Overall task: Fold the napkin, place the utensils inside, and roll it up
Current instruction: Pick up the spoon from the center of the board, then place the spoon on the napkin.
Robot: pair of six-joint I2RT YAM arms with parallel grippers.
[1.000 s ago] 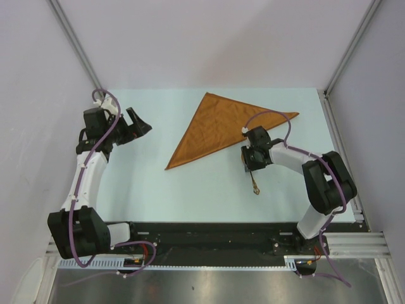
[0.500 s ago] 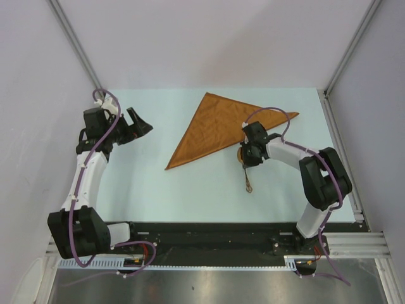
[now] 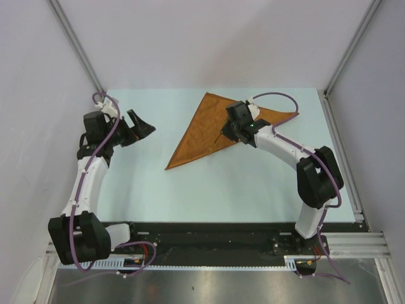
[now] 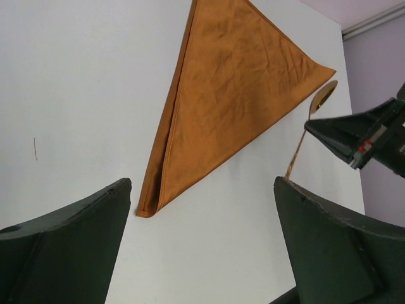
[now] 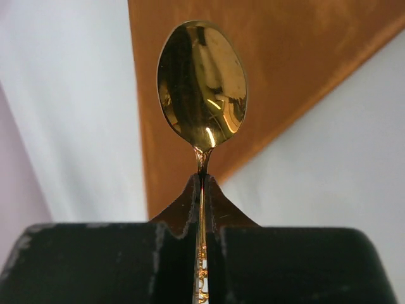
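Gold spoon is off the table now. The right gripper clamped onto it and swung it over the napkin, which sits folded in a triangle near the far edge. Left gripper hangs wide open by the left edge. I'd guess setting it down comes next.

No text, label, brand, number or sign can be read in any view. The right hand bears a tiny patch with red and green specks on its dark housing, too small to make out as writing.
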